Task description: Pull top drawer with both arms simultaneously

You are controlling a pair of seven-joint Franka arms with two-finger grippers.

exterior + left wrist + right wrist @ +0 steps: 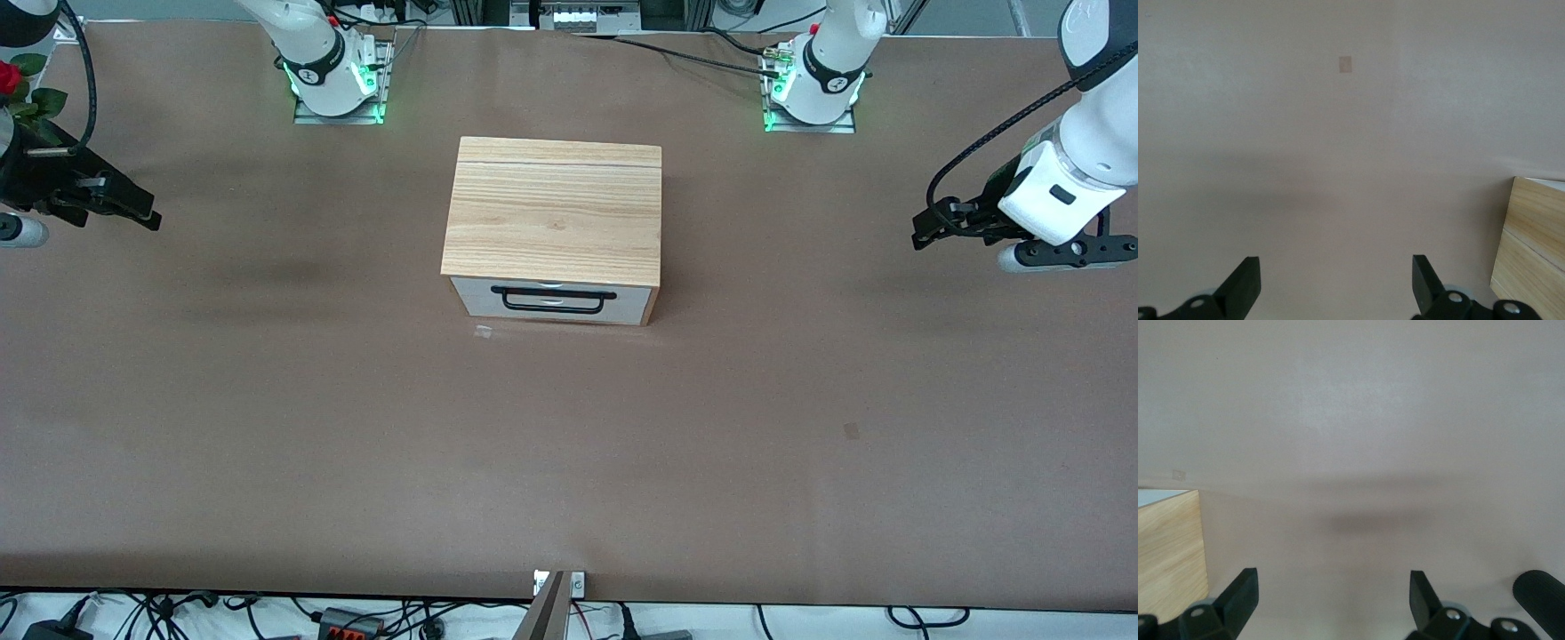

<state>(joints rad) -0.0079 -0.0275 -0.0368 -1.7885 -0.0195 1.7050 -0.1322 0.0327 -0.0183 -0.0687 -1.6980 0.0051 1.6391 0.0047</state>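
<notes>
The cabinet with a light wood-grain top [553,209] stands mid-table. Its top drawer [471,293] is shut; only the white front panel and the thin black wire handle [553,292] show. My left gripper [921,235] hangs open and empty over the bare table toward the left arm's end, well apart from the cabinet. My right gripper [151,217] hangs open and empty over the table toward the right arm's end. The left wrist view shows open fingers [1245,283] and a cabinet corner [1535,240]. The right wrist view shows open fingers [1241,597] and the cabinet's side [1168,553].
A small white scrap [484,332] lies on the brown table just in front of the cabinet. A small darker patch [852,431] marks the table nearer the front camera, toward the left arm's end. A red flower [9,78] shows at the right arm's end.
</notes>
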